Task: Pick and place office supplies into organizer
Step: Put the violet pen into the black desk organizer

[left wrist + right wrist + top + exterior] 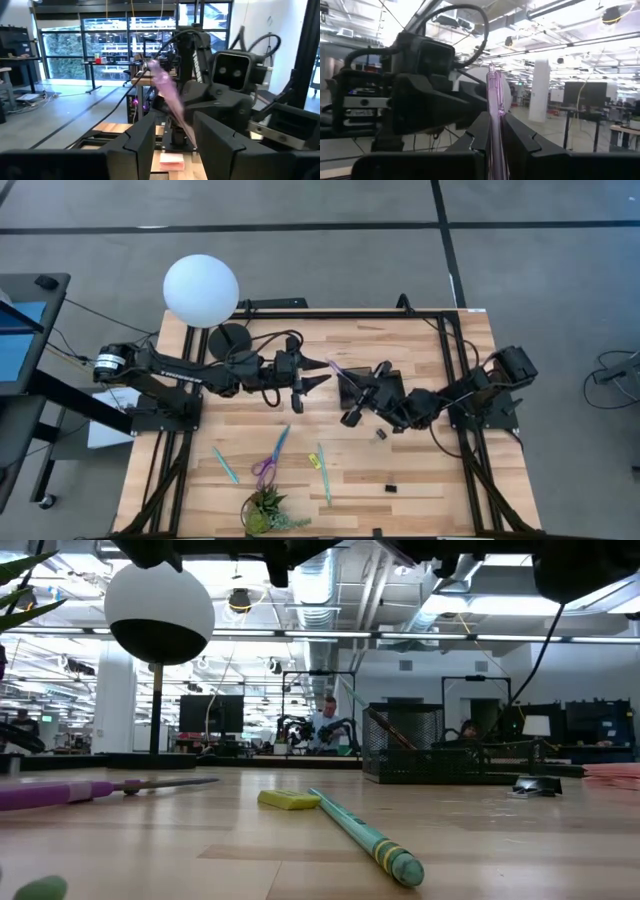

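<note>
My right gripper (495,131) is shut on a pink pen (336,368) above the middle of the table. In the left wrist view the pen (170,97) slants up in front of the gap of my left gripper (172,145). My left gripper (322,374) is open and faces the right one, and I cannot tell whether it touches the pen. The black mesh organizer (430,745) stands on the table below the right arm. On the near part of the table lie two teal pens (225,465) (324,472), the scissors (270,460), a yellow piece (313,461) and two black clips (381,434) (390,487). My right gripper pinches the pink pen's barrel (496,125) between its two fingers. The pen runs along the fingers and sticks out past their tips, its free end (491,70) slanting up toward the left gripper. It is lifted clear of the table.
A white globe lamp (201,290) with a round black base (232,338) stands at the far left. A small green plant (268,515) sits at the near edge. A pink sticky-note pad (171,161) lies on the table near the right arm's base.
</note>
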Controlling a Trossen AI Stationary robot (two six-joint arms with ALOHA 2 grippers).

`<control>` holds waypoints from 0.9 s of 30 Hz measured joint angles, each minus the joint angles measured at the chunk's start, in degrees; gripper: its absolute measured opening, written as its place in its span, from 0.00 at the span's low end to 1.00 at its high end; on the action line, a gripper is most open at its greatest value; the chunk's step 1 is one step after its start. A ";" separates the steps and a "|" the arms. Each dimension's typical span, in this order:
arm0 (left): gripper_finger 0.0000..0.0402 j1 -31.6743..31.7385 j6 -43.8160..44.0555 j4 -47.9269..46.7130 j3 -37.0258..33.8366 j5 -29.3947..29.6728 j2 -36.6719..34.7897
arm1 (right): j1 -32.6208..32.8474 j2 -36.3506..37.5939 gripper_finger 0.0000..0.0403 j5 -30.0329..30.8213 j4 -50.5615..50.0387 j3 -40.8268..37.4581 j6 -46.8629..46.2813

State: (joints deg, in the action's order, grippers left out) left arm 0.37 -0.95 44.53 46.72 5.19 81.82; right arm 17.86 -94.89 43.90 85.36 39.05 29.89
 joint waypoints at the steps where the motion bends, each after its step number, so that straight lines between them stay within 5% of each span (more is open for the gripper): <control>1: 0.32 0.13 0.00 0.00 0.00 -0.02 0.00 | -0.32 0.00 0.07 -0.93 0.00 0.00 -0.13; 27: 0.41 1.63 0.76 7.04 0.04 -3.54 -0.04 | -3.87 0.00 0.07 -7.96 -0.85 0.00 -4.12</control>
State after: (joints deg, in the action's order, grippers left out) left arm 2.00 -0.19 51.57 46.76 1.65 81.78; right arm 14.00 -94.89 35.94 84.51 39.05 25.76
